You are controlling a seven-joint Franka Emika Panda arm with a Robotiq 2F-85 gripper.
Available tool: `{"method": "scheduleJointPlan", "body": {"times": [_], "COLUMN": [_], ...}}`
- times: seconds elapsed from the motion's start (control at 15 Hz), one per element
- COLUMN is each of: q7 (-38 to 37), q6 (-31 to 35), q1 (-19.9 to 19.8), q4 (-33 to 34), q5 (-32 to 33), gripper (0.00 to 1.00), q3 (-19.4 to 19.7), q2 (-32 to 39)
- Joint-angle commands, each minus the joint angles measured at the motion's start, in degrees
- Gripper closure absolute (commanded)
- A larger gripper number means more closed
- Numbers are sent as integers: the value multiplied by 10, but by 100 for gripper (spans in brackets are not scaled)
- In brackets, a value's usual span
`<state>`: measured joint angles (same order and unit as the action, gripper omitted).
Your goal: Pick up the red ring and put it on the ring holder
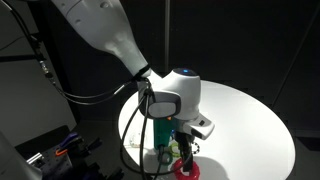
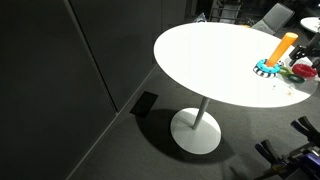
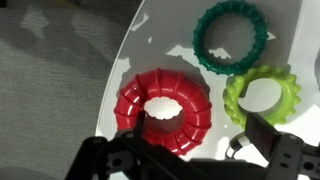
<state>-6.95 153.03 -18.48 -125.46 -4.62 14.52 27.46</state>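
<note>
Red ring (image 3: 165, 110): flat on white surface (image 3: 165, 30), near its edge, at 7 o'clock from dark green ring (image 3: 232, 37).
Fingers (image 3: 268, 138): spread, over the red ring.
Ring holder (image 2: 283, 47): upright on surface.

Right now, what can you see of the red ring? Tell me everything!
The red ring is fat and round, with soft bumps around its outside and a round hole in the middle. It looks like shiny plastic. It lies flat on the white table, near the edge. A light green ring lies right beside it, a dark green ring a little farther off. The open pincer hangs over it, one finger over the hole, the other outside the ring; I can't tell if it touches.
</note>
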Motion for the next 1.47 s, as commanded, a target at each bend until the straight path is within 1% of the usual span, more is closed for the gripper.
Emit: {"method": "scheduleJointPlan", "body": {"times": [0.0,0.13,0.2,0.27,0.4,0.53,0.73,0.8,0.87,0.93,1.4], "q7": [25,27,27,27,27,24,17,17,16,14,8], "q6": [5,6,6,6,6,3,-6,-7,-8,-8,-18], "q1": [-12,-12,-12,-12,-13,-12,-9,-8,-8,-7,0], "q4": [12,12,13,13,15,16,18,19,20,20,18], "q5": [-17,-17,-17,-17,-17,-17,-15,-14,-14,-13,-8], "gripper": [0,0,25,26,42,60,82,91,93,90,91], "q3": [-10,-10,-10,-10,-9,-6,-1,1,2,4,11], "q2": [14,18,20,21,19,15,2,0,-3,-6,-36]}}
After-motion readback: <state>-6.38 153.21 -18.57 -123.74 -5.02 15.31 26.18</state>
